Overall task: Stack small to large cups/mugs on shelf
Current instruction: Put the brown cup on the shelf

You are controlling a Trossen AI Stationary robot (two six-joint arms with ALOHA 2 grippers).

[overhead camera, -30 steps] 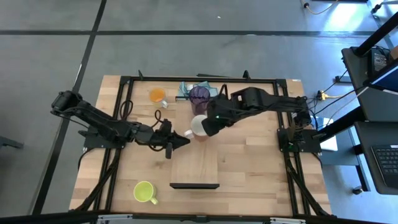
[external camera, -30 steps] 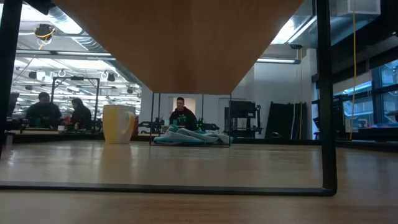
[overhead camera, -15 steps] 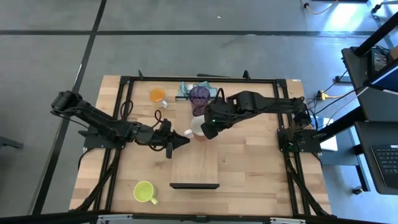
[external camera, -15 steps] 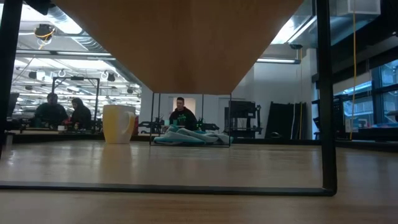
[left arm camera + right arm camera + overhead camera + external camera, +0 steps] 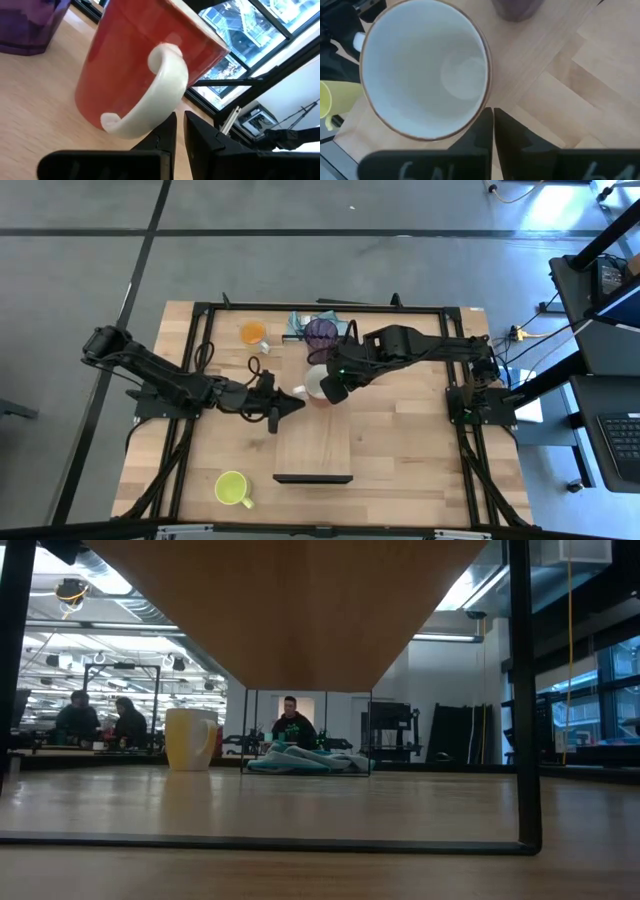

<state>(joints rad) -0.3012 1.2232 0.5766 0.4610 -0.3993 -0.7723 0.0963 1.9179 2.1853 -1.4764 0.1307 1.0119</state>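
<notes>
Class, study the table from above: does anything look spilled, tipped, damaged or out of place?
Nothing looks spilled or tipped. The red mug, purple tumbler, orange mug and yellow-green mug all stand upright. One oddity: a crumpled teal object lies by the tumbler at the table's far edge.

The red mug (image 5: pixel 316 383), white inside with a white handle, stands upright near the middle of the surface, on the far part of the shelf (image 5: pixel 312 442), a long pale plank with a dark strip at its near end. Just behind the red mug stands the translucent purple tumbler (image 5: pixel 321 334), upright, and the orange mug (image 5: pixel 254 333) sits well to its left at the far edge. The yellow-green mug (image 5: pixel 232 488) stands apart at the near edge, left of the shelf's dark strip.
</notes>
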